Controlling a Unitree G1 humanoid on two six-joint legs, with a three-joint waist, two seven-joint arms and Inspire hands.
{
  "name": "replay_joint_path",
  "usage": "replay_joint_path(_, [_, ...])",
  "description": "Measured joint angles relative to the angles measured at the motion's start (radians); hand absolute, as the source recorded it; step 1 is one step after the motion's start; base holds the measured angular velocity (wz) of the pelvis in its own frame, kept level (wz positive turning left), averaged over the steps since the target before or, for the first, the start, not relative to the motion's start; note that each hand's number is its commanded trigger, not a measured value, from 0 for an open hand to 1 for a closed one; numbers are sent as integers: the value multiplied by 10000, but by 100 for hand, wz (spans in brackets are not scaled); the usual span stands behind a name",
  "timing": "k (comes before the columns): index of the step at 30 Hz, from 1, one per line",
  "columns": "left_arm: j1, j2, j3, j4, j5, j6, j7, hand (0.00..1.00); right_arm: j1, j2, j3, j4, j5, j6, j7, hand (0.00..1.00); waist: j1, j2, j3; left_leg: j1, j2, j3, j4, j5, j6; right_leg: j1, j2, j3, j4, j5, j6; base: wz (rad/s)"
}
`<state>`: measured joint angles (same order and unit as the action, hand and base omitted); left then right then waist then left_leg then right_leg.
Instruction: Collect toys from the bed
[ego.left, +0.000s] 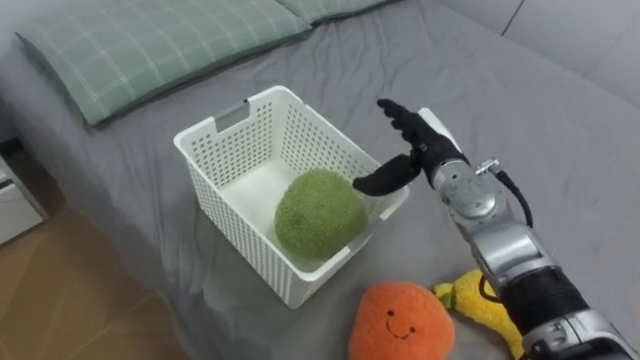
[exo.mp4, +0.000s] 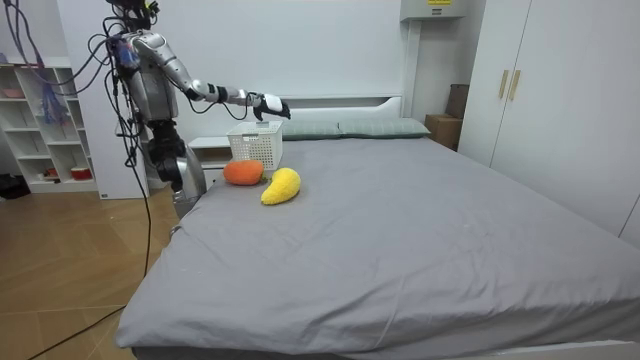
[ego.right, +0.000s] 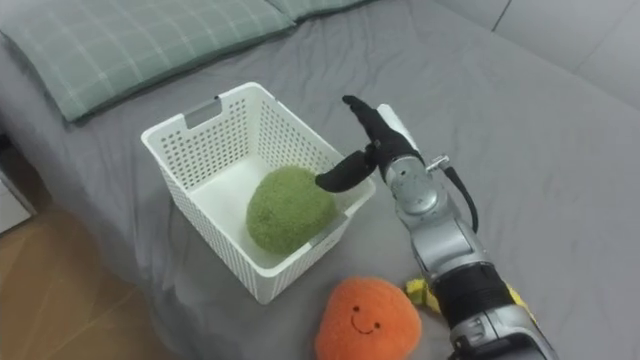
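A white lattice basket (ego.left: 215, 135) (ego.right: 185, 130) (exo.mp4: 254, 146) stands on the grey bed near its edge. Inside it lies a round green plush toy (ego.left: 318, 213) (ego.right: 290, 208). My right hand (ego.left: 412, 140) (ego.right: 375, 137) (exo.mp4: 270, 105) hovers over the basket's right rim, open, fingers spread and thumb pointing toward the green toy, holding nothing. An orange plush toy with a smiling face (ego.left: 400, 320) (ego.right: 367, 320) (exo.mp4: 243, 173) lies on the bed in front of the basket. A yellow plush toy (ego.left: 480, 305) (ego.right: 420, 293) (exo.mp4: 281, 186) lies beside it, partly hidden by my forearm.
Green checked pillows (ego.left: 140, 45) (ego.right: 120, 45) lie at the head of the bed beyond the basket. The wooden floor (ego.left: 60, 290) shows left of the bed edge. In the room view I stand beside the bed, with white shelves (exo.mp4: 40, 125) behind me and wardrobes (exo.mp4: 560, 100) at the right.
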<state>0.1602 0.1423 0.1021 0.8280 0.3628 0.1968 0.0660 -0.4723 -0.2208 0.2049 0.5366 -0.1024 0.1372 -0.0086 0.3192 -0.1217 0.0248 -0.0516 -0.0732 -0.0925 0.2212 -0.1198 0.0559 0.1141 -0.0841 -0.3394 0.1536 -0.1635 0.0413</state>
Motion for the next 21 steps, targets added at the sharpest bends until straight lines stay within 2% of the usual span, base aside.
replay_joint_path(2, [129, -91, -10, -1, -22, -53, 100, 0, 254, -85, -174, -27, 250, -157, -328, 0, -182, 191, -38, 137, 41, 200, -2, -38, 48, 74, 1, 214, -3, 56, 47, -38])
replay_joint_path(4, [264, -135, -4, -22, -9, -125, 116, 0, 550, -157, -489, -73, 222, -169, -594, 0, -677, 351, -136, 212, 43, 393, -19, -65, 91, 52, -26, 382, -10, 67, 61, -24])
replay_joint_path(5, [274, -135, 23, -22, -11, -161, 131, 0, 627, -160, -591, -76, 227, -172, -665, 0, -773, 366, -145, 240, 45, 440, -48, -65, 94, 53, -32, 394, -3, 69, 64, -27])
replay_joint_path(7, [274, -143, 18, -23, -64, -348, 268, 0, 867, -200, -980, -76, 232, -173, -803, 0, -1052, 367, -163, 468, 125, 820, -262, -67, 97, 23, -16, 732, 6, 70, 66, -44])
replay_joint_path(8, [273, -154, 5, -26, -94, -392, 312, 0, 905, -204, -1060, -76, 249, -175, -810, 0, -1174, 369, -176, 480, 138, 869, -267, -80, 98, 16, -10, 782, 5, 70, 66, -35])
replay_joint_path(9, [263, -159, -27, -26, -230, -473, 342, 0, 973, -234, -1128, -76, 367, -176, -844, 0, -1401, 364, -207, 507, 143, 946, -318, -81, 98, -3, -9, 857, 9, 70, 66, -27])
replay_joint_path(12, [242, -174, -68, -22, -569, -538, 397, 0, 1131, -342, -1229, -61, 780, -173, -863, 0, -1815, 342, -225, 710, 207, 1245, -549, -81, 97, -28, 14, 1147, 16, 76, 76, -34])
replay_joint_path(16, [245, -174, -71, 8, -598, -541, 443, 0, 1243, -454, -1515, 507, 982, -181, -1002, 0, -2065, 296, -258, 956, 263, 1446, -706, -102, 72, 3, 68, 1364, 8, 84, 77, -19])
replay_joint_path(21, [336, -170, -73, 47, -773, -546, 619, 0, 1391, -576, -1531, 1464, 989, -145, -1021, 0, -2067, 268, -248, 941, 292, 1483, -716, -126, 38, -43, 112, 1418, -8, 84, 77, -3])
